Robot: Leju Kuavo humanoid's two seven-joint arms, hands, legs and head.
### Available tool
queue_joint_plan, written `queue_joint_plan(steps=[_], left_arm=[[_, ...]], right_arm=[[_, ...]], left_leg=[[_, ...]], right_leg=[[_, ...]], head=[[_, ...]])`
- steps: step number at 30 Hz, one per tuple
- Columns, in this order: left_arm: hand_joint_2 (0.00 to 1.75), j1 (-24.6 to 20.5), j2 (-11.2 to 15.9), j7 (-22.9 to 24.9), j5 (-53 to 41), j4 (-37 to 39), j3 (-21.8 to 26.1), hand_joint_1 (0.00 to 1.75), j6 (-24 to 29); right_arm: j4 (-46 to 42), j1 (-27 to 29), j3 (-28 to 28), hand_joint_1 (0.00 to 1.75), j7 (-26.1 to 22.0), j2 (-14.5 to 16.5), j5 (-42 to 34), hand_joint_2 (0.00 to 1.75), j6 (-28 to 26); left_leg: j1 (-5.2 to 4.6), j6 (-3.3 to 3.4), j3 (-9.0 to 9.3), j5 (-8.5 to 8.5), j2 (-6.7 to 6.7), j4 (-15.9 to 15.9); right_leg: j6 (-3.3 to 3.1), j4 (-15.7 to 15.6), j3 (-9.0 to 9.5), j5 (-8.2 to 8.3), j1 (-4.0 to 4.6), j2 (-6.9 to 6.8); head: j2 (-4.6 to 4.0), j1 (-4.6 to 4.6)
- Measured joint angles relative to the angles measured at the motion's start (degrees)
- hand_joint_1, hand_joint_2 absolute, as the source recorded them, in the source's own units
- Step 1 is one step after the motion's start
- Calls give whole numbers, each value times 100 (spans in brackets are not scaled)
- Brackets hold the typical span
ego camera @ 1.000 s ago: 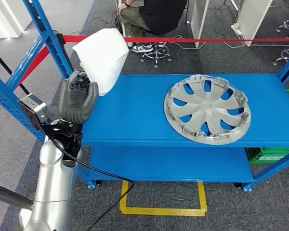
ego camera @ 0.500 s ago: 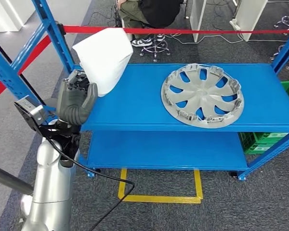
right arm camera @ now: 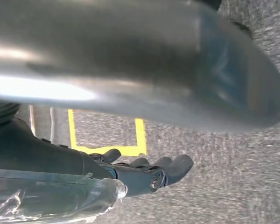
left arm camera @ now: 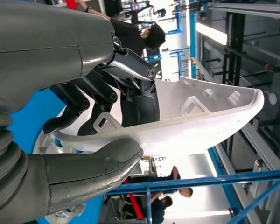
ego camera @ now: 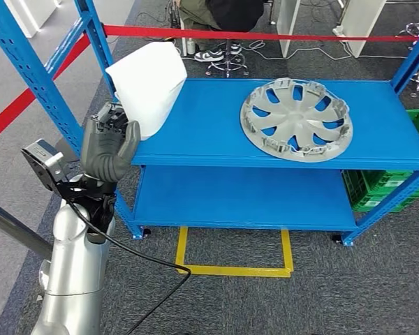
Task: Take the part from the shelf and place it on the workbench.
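**Part in hand, off the shelf; carrying to the workbench comes next**

The left hand (ego camera: 108, 148) is gripping one white moulded part (ego camera: 146, 84), thumb under its lower edge and dark fingers (left arm camera: 138, 100) hooked inside the shell, as the left wrist view is showing. The part is riding up off the blue shelf (ego camera: 212, 136), overhanging the shelf's left end rather than lying on the deck. So the picking step looks done and the carrying step is under way.

The workbench is not appearing in these views, so the next move is probably calling for a turn away from the shelf, keeping the grip firm on a wide, light shell that could swing or catch the blue upright (ego camera: 33, 66) just beside it.

The right hand (right arm camera: 150, 170) is hanging over the carpet with fingers apart, holding nothing.

Counting: one white part, one grey wheel cover (ego camera: 296, 118) lying flat on the shelf's top deck, well apart from the part, two shelf decks, a stack of green crates (ego camera: 378, 188) at the shelf's right, one yellow floor outline (ego camera: 234, 258), one red tape (ego camera: 260, 35).
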Motion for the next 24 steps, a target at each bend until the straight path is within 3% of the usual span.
queue_joint_plan(steps=[3,4,5,7,8,9,10,12,14,15,16,18,19,20,22,23,24], left_arm=[[175,3,7,-3,18,-4,4,175,-4],[175,6,13,-3,23,-5,7,175,-4],[175,8,21,-3,25,-5,10,175,-3],[175,9,32,-3,33,-6,14,175,-2],[175,10,35,-4,40,-6,15,175,-2],[175,12,38,-7,56,-5,16,175,-2],[175,11,39,-12,74,-5,18,175,-2],[175,0,40,-28,118,-4,21,175,-4],[175,-26,37,-47,157,-3,22,175,-12],[175,-38,35,-61,179,2,22,175,-15],[175,-44,34,-77,200,9,23,175,-17],[175,-44,34,-104,245,26,30,175,-16],[175,-44,32,-111,262,32,32,175,-16],[175,-46,30,-114,277,36,34,175,-15],[175,-46,27,-115,298,39,39,175,-14],[175,-42,28,-115,305,40,43,175,-14],[175,-38,28,-115,309,40,47,175,-13]], right_arm=[[-2,12,-2,0,-3,1,-4,0,-2],[-6,15,-4,0,-3,1,-7,0,-2],[-11,17,-7,0,-3,0,-9,0,-1],[-23,19,-13,0,0,-2,-4,0,21],[-25,24,-14,0,7,-2,13,0,58],[-24,30,-15,0,10,-1,41,0,112],[-20,35,-13,0,5,1,75,0,175],[1,38,16,0,-29,6,72,0,292],[34,36,66,0,-70,10,-52,0,406],[56,34,86,0,-86,14,-124,0,460],[78,37,95,0,-98,17,-175,0,499],[124,58,103,0,-109,27,-227,0,527],[141,74,107,0,-109,30,-234,0,529],[156,88,112,0,-109,34,-234,0,529],[176,96,122,0,-106,42,-223,0,527],[181,94,126,0,-104,45,-217,0,525],[185,91,127,0,-101,46,-212,0,523]], left_leg=[[9,-102,-21,105,-2,-40],[15,-139,-67,-30,-5,34],[24,-174,-139,-281,-7,227],[50,-239,-317,-938,-7,921],[62,-262,-374,-1134,-6,1285],[72,-278,-373,-1186,-6,1539],[80,-288,-287,-1112,-6,1627],[98,-300,177,-860,-7,1236],[108,-274,823,-897,-14,427],[103,-239,1027,-979,-17,129],[86,-188,1121,-1036,-20,-39],[69,-76,1061,-974,-10,-80],[69,-23,1013,-914,-3,-83],[73,22,953,-846,3,-91],[66,81,803,-711,6,-89],[55,94,716,-640,6,-86],[43,99,624,-567,6,-83]], right_leg=[[-150,-88,-61,96,5,-5],[-199,-97,-113,170,-6,-17],[-236,-107,-184,255,-19,-28],[-266,-105,-360,416,-23,-34],[-261,-102,-460,492,-24,-37],[-250,-99,-557,563,-28,-39],[-233,-96,-654,635,-36,-42],[-187,-90,-822,775,-57,-41],[-123,-78,-939,896,-58,-31],[-86,-85,-968,959,-56,-26],[-47,-105,-985,1023,-57,-24],[28,-150,-1007,1102,-79,-24],[54,-99,-1045,1010,-88,-27],[70,61,-1110,808,-92,-30],[84,733,-1300,217,-83,-34],[88,1131,-1377,1,-74,-33],[86,1436,-1400,-80,-64,-33]], head=[[0,4],[0,-14],[0,-29],[0,-60],[0,-61],[0,-61],[0,-61],[0,-62],[0,-64],[0,-66],[0,-66],[0,-65],[0,-56],[0,-46],[0,-21],[0,-15],[0,-12]])
